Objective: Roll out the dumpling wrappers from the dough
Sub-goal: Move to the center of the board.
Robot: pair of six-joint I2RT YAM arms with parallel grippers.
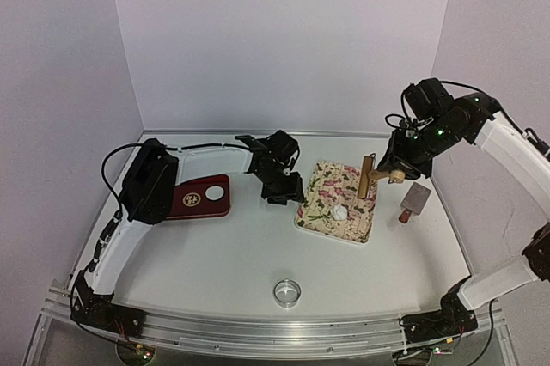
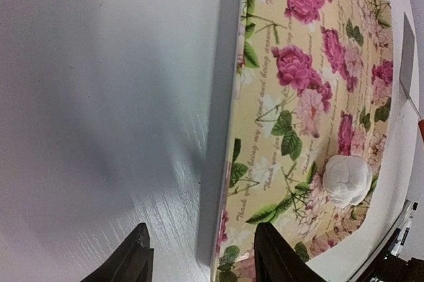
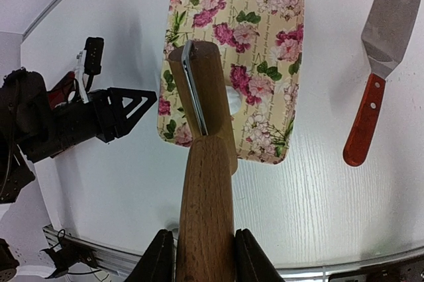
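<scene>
While left end effector (image 2: 202, 229) straddles tray (image 2: 311, 63), dough (image 2: 346, 179) beyond

Cursive lines run across the floral tray (image 2: 265, 116) among the roses. "Thank you" can be made out in the left wrist view, and the rest is too fine to read. The dark red board (image 1: 199, 196) carries a small pale emblem that is illegible.
</scene>
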